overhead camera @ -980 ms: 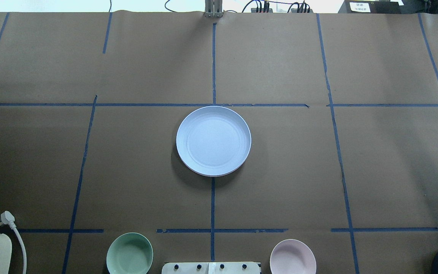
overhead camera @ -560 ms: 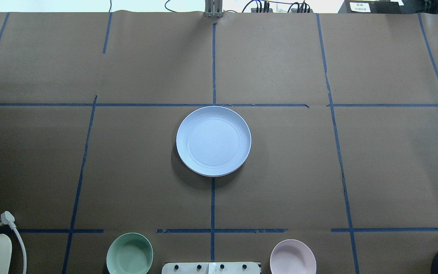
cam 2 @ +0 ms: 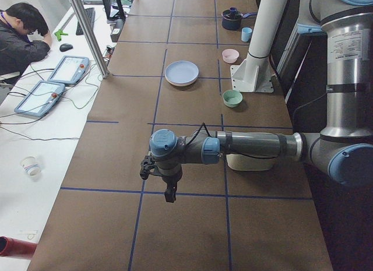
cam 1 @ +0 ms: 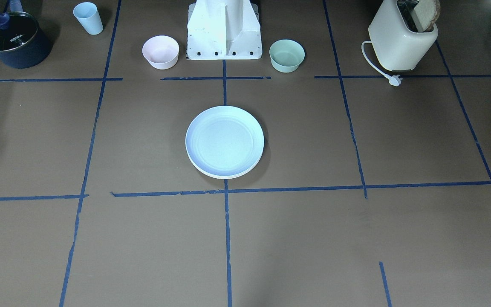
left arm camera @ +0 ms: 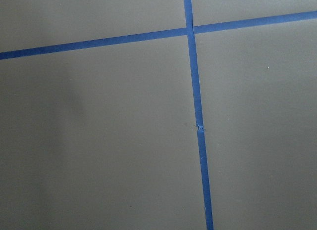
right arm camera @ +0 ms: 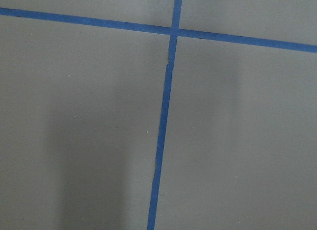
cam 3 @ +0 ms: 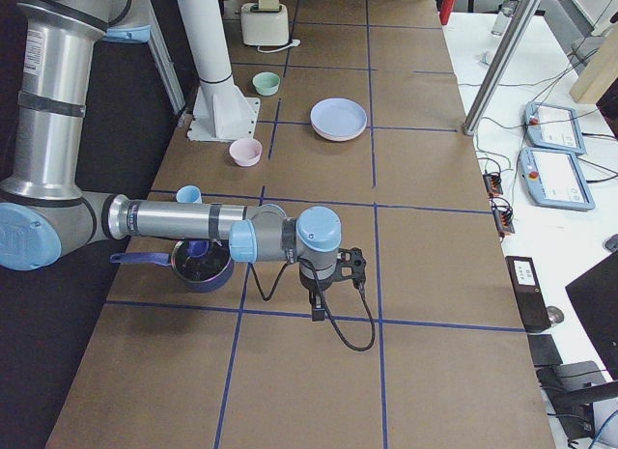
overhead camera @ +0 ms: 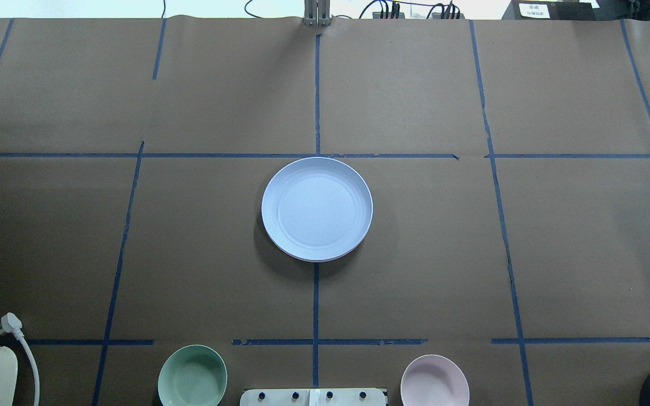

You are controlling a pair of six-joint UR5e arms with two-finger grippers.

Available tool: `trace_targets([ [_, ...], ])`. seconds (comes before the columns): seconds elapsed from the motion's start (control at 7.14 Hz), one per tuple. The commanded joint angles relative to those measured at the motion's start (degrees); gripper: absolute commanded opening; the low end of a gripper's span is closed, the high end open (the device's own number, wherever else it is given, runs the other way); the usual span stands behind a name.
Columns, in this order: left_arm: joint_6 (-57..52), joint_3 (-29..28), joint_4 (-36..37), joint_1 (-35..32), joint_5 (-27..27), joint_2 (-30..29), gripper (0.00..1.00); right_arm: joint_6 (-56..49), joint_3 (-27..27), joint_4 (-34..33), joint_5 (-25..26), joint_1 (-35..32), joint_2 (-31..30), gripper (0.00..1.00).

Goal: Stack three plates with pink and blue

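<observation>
My left gripper (cam 2: 169, 194) hangs well off from the three plates (cam 1: 225, 175), and I can't tell how its jaws stand. The plates lie between both arms, the blue (overhead camera: 316, 208) on top. Right gripper (cam 3: 317, 309) is equally far off, its grip unreadable too. Stacking looks done to me; next I'd only park.

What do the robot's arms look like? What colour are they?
The left arm and right arm are shiny silver tubes with round light-blue caps at the joints. The left gripper and right gripper are small and black. A thin black cable loops below the right one.
</observation>
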State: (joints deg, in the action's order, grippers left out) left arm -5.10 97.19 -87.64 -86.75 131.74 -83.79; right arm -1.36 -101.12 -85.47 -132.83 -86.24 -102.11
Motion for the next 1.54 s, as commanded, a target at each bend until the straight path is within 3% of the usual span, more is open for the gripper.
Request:
trace_targets([
  [0.0,-0.08,0.02,-0.07,0.01,0.01,0.03,1.0,0.13,-0.04,0.04,-0.06,0.81,0.15,1.0],
  [1.4,-0.08,0.02,-0.07,0.09,0.01,0.03,1.0,0.31,0.04,1.44,-0.15,1.08,-0.02,1.0],
])
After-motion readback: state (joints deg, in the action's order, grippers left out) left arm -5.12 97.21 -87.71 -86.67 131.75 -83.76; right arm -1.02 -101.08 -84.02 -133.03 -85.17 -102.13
